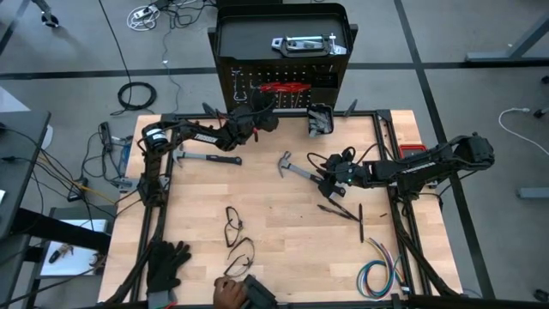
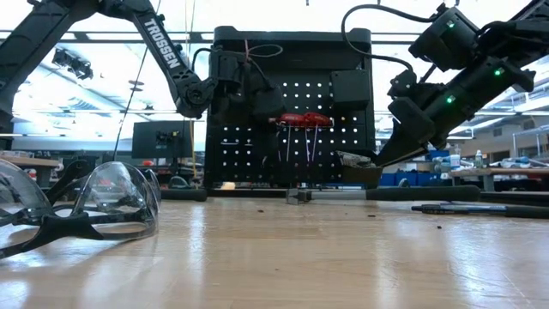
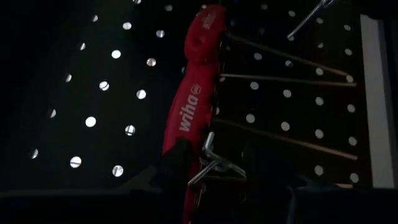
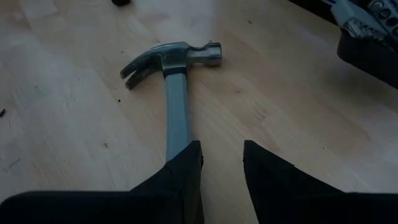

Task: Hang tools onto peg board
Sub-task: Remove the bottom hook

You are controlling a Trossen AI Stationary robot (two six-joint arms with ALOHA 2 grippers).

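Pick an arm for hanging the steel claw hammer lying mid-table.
Right. The right gripper already sits over the steel claw hammer's handle; the left gripper is busy at the black peg board.

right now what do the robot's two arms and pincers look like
Both are dark, jointed arms. The left arm bears white TROSSEN lettering and a looping black cable; the right arm shows small green lights. The right pincer has two flat, black, wedge-shaped fingers.

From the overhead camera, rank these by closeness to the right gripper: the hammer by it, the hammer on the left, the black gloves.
Right gripper:
1. Hammer beside it, mid-table.
2. Left hammer, below the left arm.
3. Black gloves, front left corner.
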